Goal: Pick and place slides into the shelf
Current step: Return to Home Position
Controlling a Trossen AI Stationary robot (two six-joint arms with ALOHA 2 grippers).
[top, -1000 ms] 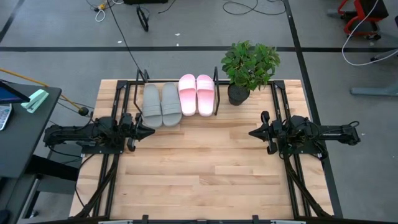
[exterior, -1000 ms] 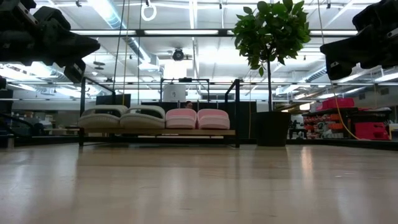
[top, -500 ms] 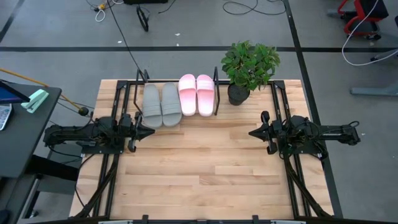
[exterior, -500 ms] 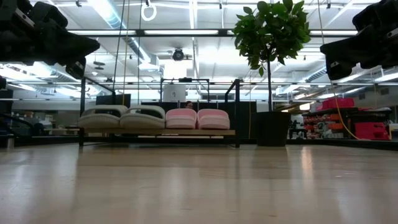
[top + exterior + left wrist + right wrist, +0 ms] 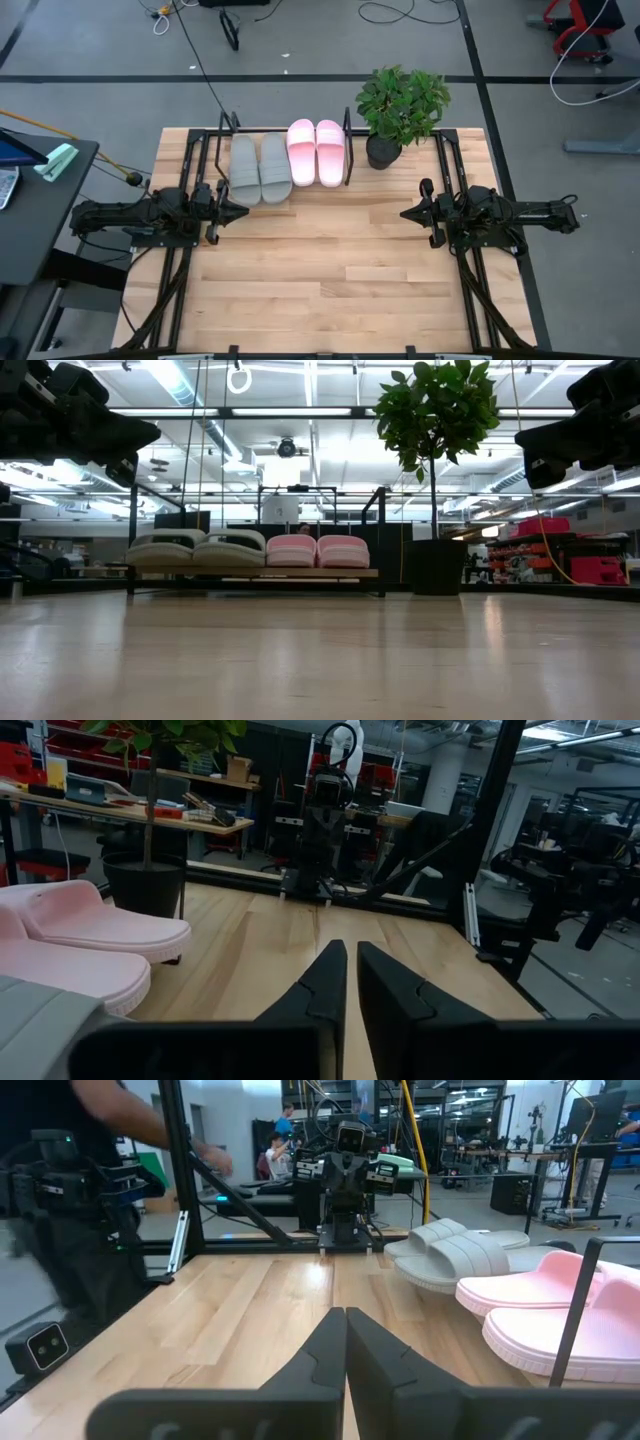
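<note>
Grey slides [image 5: 260, 168]: two of them, side by side on the left half of the shelf [image 5: 250, 572]. Pale pink slides [image 5: 316, 152]: two, side by side on the right half, with the inner pink one right against the inner grey one. All four make one row between the black end frames. In the low view they lie flat on the light board, raised off the table [image 5: 330, 280]. From above, the grey pair reaches further toward the table's front than the pink pair.

The plant [image 5: 402, 100] stands in a black pot [image 5: 382, 152] at the table's back edge, just beside the shelf's right end frame [image 5: 347, 150].

The left gripper [image 5: 243, 210] is at the table's left side and points inward toward the centre. It is just in front of the grey pair's near ends and not touching them. The low view shows it held high above the wood. Its fingers [image 5: 325, 985] are drawn together with only a sliver between them, and nothing is in them.

The right gripper [image 5: 404, 213] is at the table's right side, at about the same distance from the front edge, facing the left one and well apart from it. It is also held high. Its fingers [image 5: 375, 1355] are pressed together and empty.

The right wrist view shows a person [image 5: 110, 1110] in dark clothing beyond the table's front side; the hand is blurred.
</note>
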